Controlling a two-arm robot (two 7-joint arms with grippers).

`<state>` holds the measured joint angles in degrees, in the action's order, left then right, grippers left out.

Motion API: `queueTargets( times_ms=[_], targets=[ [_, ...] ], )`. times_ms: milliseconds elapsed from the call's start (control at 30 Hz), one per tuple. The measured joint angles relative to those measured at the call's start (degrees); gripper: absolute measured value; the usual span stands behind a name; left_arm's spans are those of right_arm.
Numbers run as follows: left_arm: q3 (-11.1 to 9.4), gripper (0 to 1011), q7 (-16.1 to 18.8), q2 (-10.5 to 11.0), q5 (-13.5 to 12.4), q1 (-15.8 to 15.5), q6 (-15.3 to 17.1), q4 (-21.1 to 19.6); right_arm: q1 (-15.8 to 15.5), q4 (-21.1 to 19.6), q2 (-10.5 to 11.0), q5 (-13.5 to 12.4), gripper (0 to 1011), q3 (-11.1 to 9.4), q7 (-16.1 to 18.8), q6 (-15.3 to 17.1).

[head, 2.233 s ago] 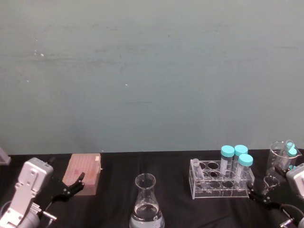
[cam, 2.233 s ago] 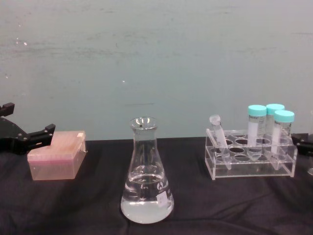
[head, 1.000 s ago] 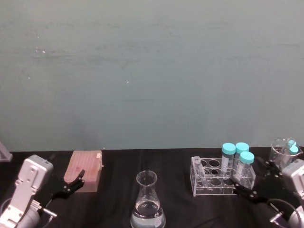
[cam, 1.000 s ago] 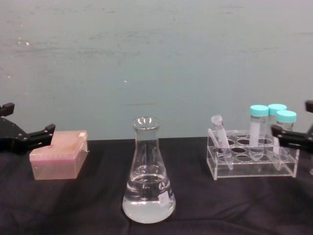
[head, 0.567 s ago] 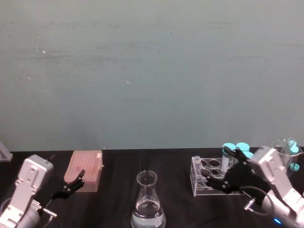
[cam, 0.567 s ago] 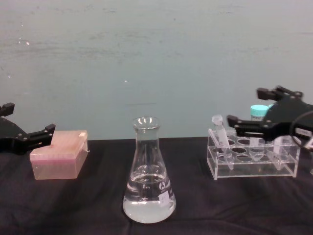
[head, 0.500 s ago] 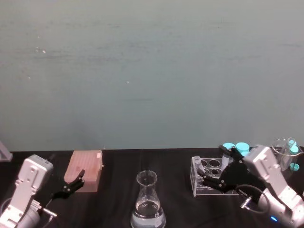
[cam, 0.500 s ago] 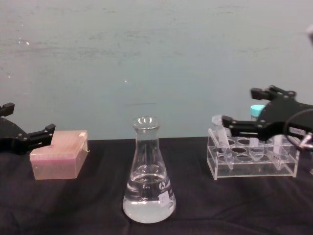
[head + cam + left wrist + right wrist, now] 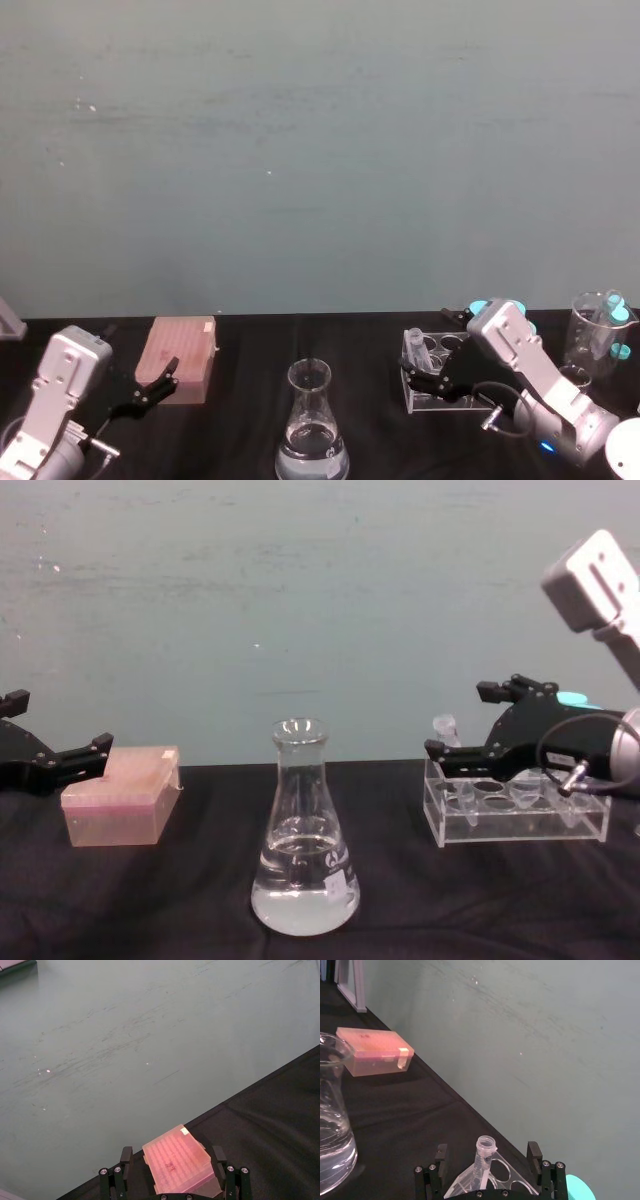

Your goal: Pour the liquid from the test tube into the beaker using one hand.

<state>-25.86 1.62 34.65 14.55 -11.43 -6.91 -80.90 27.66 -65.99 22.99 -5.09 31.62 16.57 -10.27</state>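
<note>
Test tube [image 9: 441, 725]: likely light, slick, thin-walled. Stands between right gripper's [image 9: 487, 1150] wide jaws, untouched. Grip below flared rim. Left gripper [image 9: 172, 1154] idle, jaws wide.

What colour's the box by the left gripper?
The box is pale, translucent pink. The chest view shows it best.

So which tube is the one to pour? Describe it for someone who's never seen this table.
On the black table, find the clear acrylic rack on the robot's right. At its end nearest the flask a slim clear test tube leans, uncapped with a flared rim, unlike the teal-capped tubes beside it.
</note>
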Motion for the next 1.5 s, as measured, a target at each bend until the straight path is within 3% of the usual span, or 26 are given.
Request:
queueTargets(
  times_ms=[667, 1500],
  targets=[
    [0.00, 1000, 0.00, 0.00, 0.00, 0.00, 0.00, 0.00, 2.36, 6.08, -4.35, 1.95, 1003, -1.76, 0.91, 1.62],
    [0.00, 1000, 0.00, 0.00, 0.00, 0.00, 0.00, 0.00, 1.46, 6.19, -5.55, 4.42, 1003, -3.79, 1.64, 2.99]
  ],
)
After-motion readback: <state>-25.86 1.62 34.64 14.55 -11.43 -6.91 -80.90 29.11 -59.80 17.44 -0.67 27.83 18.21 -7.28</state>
